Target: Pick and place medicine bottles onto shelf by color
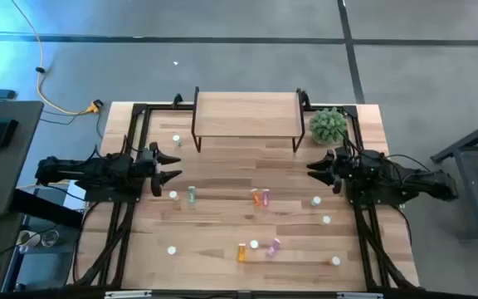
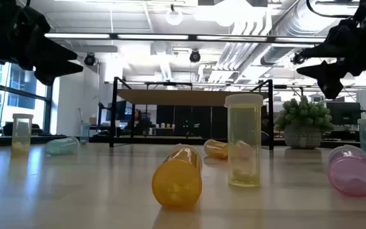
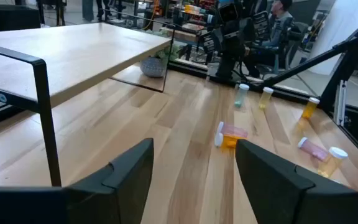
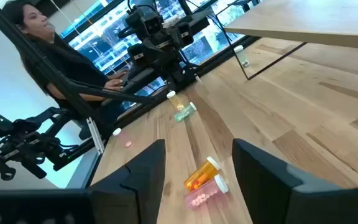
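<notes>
A: Where do the two grippers stand?
B: The left gripper (image 1: 175,165) hangs above the table's (image 1: 222,170) left side, the right gripper (image 1: 314,169) above its right side, each pointing toward the middle. Both have their fingers spread apart and hold nothing.

A: And the shelf?
B: The shelf (image 1: 247,115) stands at the far edge, centred, its board bare. A plant ball (image 1: 328,124) sits just beside its right end.

A: Where are the bottles?
B: All lie or stand on the tabletop. A green bottle (image 1: 192,196) lies near the left gripper, with a white-capped one (image 1: 173,195) upright beside it and another (image 1: 177,139) near the shelf's left leg. An orange bottle (image 1: 256,196) and a pink bottle (image 1: 265,198) lie touching at centre. Toward the near edge lie an orange one (image 1: 241,252) and a pink one (image 1: 275,246). Three more (image 1: 316,201) stand on the right side.

A: Anything beyond the table?
B: A person (image 4: 39,37) sits past the left edge.
</notes>
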